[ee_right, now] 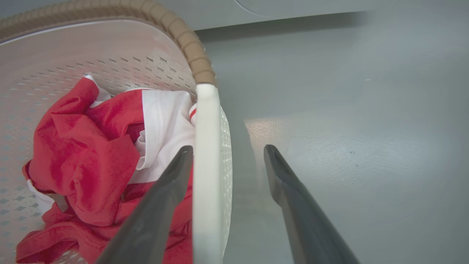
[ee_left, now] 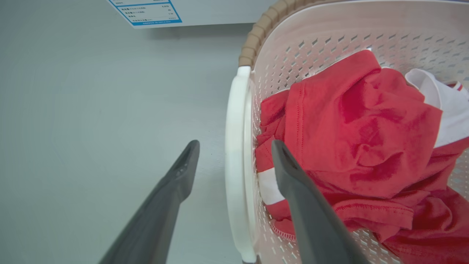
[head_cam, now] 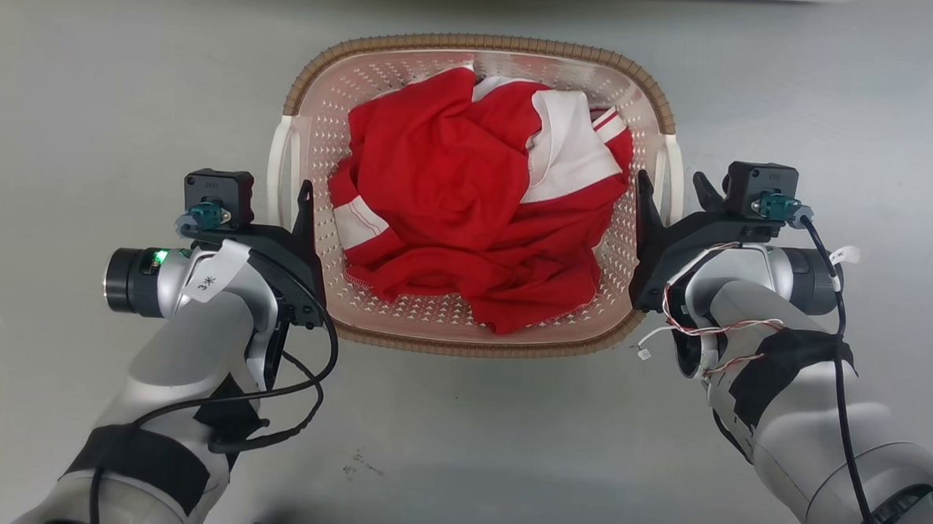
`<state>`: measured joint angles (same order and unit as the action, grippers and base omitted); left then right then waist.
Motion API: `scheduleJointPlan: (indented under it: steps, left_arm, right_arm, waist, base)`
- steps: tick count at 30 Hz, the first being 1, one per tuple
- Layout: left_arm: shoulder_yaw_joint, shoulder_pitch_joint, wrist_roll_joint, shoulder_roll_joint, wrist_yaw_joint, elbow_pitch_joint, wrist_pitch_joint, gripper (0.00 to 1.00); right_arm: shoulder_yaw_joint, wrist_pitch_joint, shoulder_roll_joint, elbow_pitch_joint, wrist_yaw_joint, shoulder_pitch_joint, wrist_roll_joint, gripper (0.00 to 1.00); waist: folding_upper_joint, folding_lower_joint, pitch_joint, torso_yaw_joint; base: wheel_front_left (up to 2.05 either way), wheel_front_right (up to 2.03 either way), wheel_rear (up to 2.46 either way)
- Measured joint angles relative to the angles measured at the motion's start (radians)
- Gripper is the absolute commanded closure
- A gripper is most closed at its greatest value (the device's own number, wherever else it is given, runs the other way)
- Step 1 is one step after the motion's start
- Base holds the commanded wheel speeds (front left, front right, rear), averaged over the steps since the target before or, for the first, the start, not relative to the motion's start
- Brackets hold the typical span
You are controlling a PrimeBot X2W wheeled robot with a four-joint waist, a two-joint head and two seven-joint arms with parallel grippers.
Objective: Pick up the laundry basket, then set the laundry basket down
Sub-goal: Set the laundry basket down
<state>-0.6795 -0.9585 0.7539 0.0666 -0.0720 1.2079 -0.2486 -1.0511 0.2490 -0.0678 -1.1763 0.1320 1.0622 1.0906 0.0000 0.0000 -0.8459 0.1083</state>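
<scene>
Straight ahead on the grey floor (head_cam: pixel 88 88) sits the laundry basket (head_cam: pixel 484 44), centred before me, long axis side to side: pale perforated walls, brown rim, red and white clothes (head_cam: pixel 453 206) inside. Each white handle (ee_left: pixel 236 205) lies between spread fingers, left gripper (ee_left: pixel 235 145) and right gripper (ee_right: pixel 228 147) alike, just let go.
</scene>
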Motion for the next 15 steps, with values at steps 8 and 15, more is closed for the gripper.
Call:
scheduleJointPlan:
  steps: [8, 15]
  left_arm:
    - [0.007, 0.006, 0.0, 0.008, -0.003, 0.009, -0.001, 0.0]
    - [0.007, 0.03, -0.008, 0.01, -0.003, 0.009, -0.001, 0.0]
  right_arm:
    - [0.012, 0.0, 0.0, -0.003, 0.0, -0.005, 0.0, 0.0]
    - [0.026, 0.0, 0.0, -0.001, 0.0, -0.022, 0.0, 0.0]
  waist:
    - [0.0, 0.0, 0.048, -0.003]
    - [0.0, 0.0, 0.107, -0.008]
  base:
    - [0.0, 0.0, 0.0]
    - [0.0, 0.0, 0.0]
